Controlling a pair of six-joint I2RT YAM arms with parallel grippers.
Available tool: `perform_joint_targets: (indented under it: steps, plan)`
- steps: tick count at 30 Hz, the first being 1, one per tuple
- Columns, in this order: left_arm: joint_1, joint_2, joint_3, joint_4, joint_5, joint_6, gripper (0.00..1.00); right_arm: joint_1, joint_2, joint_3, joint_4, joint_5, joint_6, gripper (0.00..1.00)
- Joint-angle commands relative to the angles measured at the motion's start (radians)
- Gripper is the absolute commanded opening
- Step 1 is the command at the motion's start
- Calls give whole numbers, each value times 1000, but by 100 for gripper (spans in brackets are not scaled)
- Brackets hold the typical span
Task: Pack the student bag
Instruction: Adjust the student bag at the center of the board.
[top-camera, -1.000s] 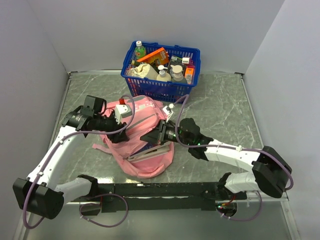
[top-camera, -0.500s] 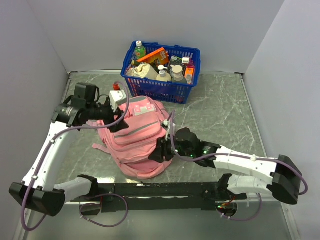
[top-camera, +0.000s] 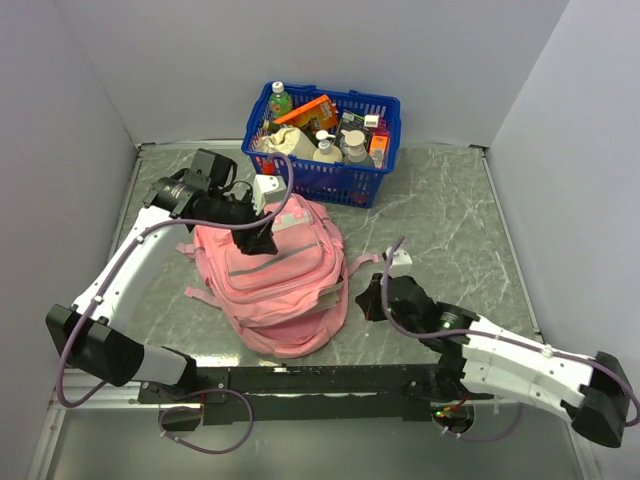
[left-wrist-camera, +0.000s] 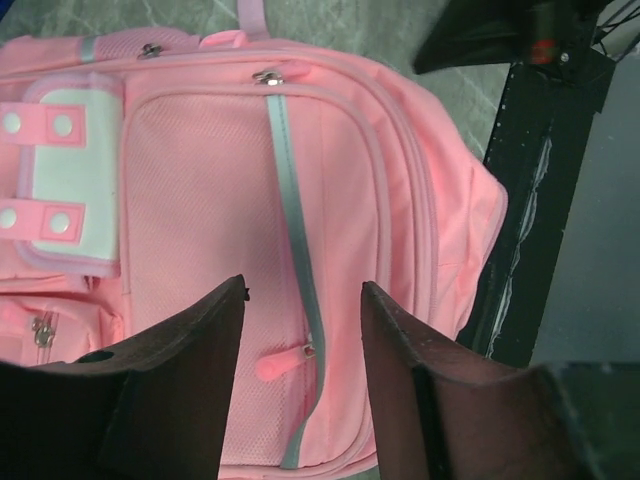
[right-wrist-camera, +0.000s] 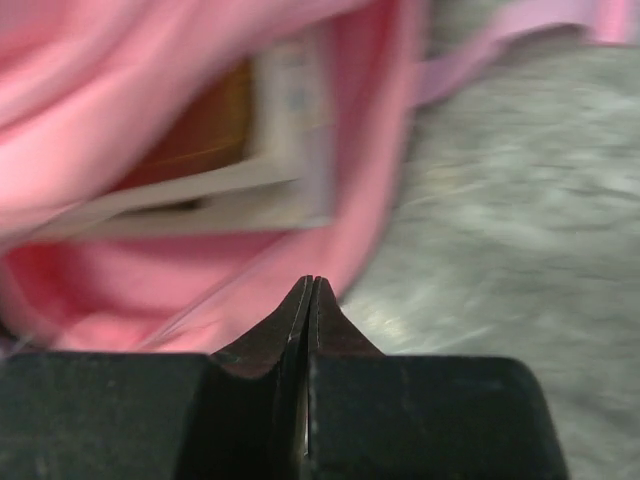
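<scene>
Currently on record, 4 entries.

1. Student bag (top-camera: 275, 285): lies flat on the table (top-camera: 450, 220), front panel up, top end just in front of the blue basket (top-camera: 320, 180). Its right-hand edge gapes. The right wrist view, blurred, shows flat pale items (right-wrist-camera: 230, 190) inside, probably books.

2. Left gripper (top-camera: 256, 236): hangs over the upper front panel, fingers (left-wrist-camera: 190, 340) parted about halfway, nothing between them. A grey zip strip (left-wrist-camera: 296, 250) runs straight below the gap.

3. Right gripper (top-camera: 372, 297): a little above the table just beside the bag's open edge, jaws pressed together, holding nothing.

4. Basket: full of bottles and packets, untouched by either arm.

Handling note, as judgement: the step looks like settling the contents and readying the open edge for closing or for another item.
- The left gripper should come down on the fabric to pin the bag, not on a zip pull (left-wrist-camera: 266, 76).
- The right should work along the edge, keeping the flat items from sliding out.
- Soft fabric will bunch, so slow moves suit it.
</scene>
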Motion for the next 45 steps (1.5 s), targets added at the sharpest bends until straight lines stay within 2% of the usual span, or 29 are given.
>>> perform_joint_targets:
  steps: [1, 4, 10, 19, 23, 26, 27, 29, 30, 31, 33, 34, 36, 39, 41, 45]
  plan:
    - [-37, -20, 13, 20, 36, -12, 52, -84, 169, -6, 183, 99, 17, 0]
    - [-60, -33, -21, 45, 19, -15, 47, -131, 307, 26, 327, 36, -11, 0]
    - [-83, -53, -115, 76, -4, -20, 45, -145, 526, 104, 547, -105, -11, 0]
    - [-86, -76, -265, 152, -24, -19, 44, -122, 683, 182, 812, -311, 76, 0]
    - [-101, -64, -267, 149, 9, -17, 43, -125, 769, 213, 970, -383, 127, 0]
    - [-121, -81, -239, 136, 7, -12, 42, -119, 800, 268, 928, -356, 93, 0]
    - [-128, -86, -221, 100, 7, -9, 42, -112, 798, 293, 774, -272, 83, 0]
    - [-137, -95, -137, 54, 10, 6, 42, -87, 797, 325, 704, -210, 29, 12]
    - [-140, -107, -83, 15, 12, 9, 43, -73, 784, 331, 629, -111, -2, 16]
    - [-148, -115, -64, 5, 9, 12, 43, -58, 784, 343, 593, -75, -17, 21]
    - [-164, -130, -41, -16, -11, 12, 43, -33, 795, 389, 475, 26, -19, 35]
    - [-181, -133, -40, -24, -20, 14, 43, -29, 800, 415, 438, 60, -14, 48]
    - [-187, -135, -72, -23, -40, 17, 42, -23, 809, 440, 347, 109, 12, 54]
    - [-188, -162, -153, 20, -68, 12, 42, -26, 809, 439, 341, 172, 32, 57]
    - [-188, -182, -194, 65, -77, 0, 42, -27, 815, 422, 413, 149, 23, 57]
    - [-188, -222, -236, 66, -76, -19, 41, -36, 878, 465, 401, 137, 59, 57]
